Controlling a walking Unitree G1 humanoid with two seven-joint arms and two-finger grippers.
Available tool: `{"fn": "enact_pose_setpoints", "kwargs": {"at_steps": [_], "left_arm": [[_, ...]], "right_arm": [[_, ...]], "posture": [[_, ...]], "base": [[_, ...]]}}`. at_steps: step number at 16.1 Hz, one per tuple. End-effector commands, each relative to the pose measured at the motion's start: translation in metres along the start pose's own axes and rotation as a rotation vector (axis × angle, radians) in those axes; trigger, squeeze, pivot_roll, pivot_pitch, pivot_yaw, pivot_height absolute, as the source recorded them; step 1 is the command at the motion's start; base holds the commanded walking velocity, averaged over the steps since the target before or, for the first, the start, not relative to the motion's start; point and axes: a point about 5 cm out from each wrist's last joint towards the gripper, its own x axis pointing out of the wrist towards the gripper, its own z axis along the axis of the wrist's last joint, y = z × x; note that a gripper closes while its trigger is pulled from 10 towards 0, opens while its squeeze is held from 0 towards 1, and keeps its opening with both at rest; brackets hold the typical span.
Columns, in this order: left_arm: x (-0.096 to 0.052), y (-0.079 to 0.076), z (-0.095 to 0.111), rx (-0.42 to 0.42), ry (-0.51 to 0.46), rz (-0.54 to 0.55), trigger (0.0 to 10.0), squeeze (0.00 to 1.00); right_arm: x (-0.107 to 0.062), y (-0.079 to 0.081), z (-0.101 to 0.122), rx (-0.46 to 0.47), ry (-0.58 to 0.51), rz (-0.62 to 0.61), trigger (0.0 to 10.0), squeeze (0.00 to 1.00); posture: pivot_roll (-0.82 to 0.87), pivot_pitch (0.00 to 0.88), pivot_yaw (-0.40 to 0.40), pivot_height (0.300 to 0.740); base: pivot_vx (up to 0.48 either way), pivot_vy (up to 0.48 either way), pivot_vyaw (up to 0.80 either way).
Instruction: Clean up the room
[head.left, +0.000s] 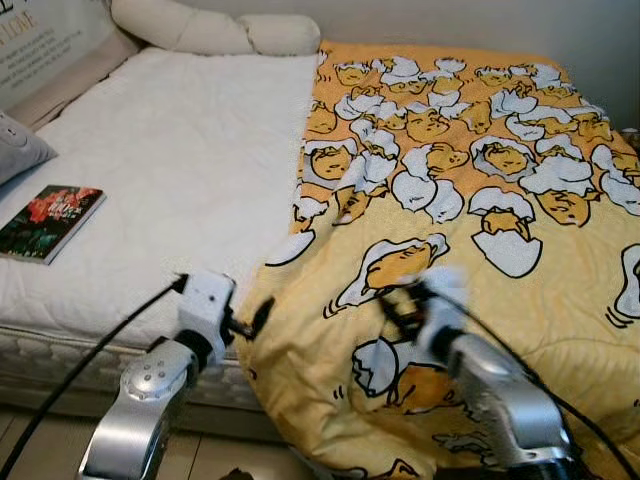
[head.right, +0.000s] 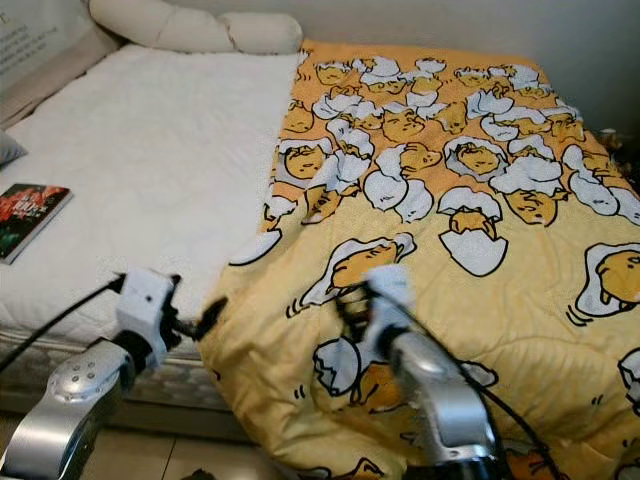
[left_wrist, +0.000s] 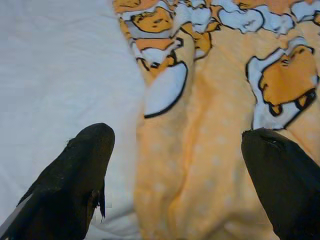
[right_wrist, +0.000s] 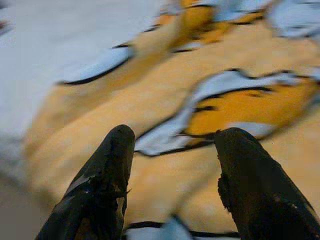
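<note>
The yellow quilted blanket printed with cartoon eggs (head.left: 470, 200) covers the right half of the bed and spills over the near edge toward the floor; its left border runs up the middle of the bed, and its near-left corner hangs in loose folds just off the mattress edge. It looks soft and limp, light for its bulk and not slippery, so it would likely sag and trail if lifted at one point; the folded left border near that hanging corner seems the best place to pinch, with a second hold farther right to spread the load.

The left gripper (head.left: 252, 324) sits right at that near-left edge, its two black fingers (left_wrist: 80, 170) spread wide with the border fold of the blanket between them, not yet closed on it; the right gripper (head.left: 400, 305) hovers low over the blanket's near part, somewhat blurred, its fingers (right_wrist: 112, 170) also parted with nothing held, though whether they touch the cloth cannot be told.

To the left lies the bare white textured mattress cover (head.left: 180, 170); on it, near the left edge, rests a dark paperback book with a red flower cover (head.left: 50, 221), well apart from the blanket; a cream long bolster pillow (head.left: 210, 30) lies along the far end, and a corner of a grey cushion (head.left: 15, 145) shows at the far left.
</note>
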Motion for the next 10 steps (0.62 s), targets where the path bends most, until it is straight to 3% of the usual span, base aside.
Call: {"fn": "enact_pose_setpoints", "kwargs": {"at_steps": [1, 5, 10], "left_arm": [[0.002, 0.001, 0.003, -0.014, -0.017, 0.032, 10.0, 0.64], [0.009, -0.004, 0.005, -0.043, -0.041, 0.069, 10.0, 0.63], [0.010, -0.002, 0.005, -0.047, -0.054, 0.110, 10.0, 0.61]], "right_arm": [[-0.004, -0.004, -0.003, 0.030, -0.017, -0.053, 10.0, 0.00], [-0.007, -0.003, -0.008, 0.019, -0.027, -0.108, 10.0, 0.00], [-0.013, -0.014, -0.008, -0.026, -0.045, -0.215, 10.0, 0.00]], "posture": [[-0.05, 0.000, 0.011, 0.740], [-0.07, 0.000, 0.019, 0.740], [-0.07, 0.000, 0.016, 0.740]], "base": [[0.000, 0.000, 0.00], [-0.283, 0.000, 0.00], [0.000, 0.000, 0.00]]}}
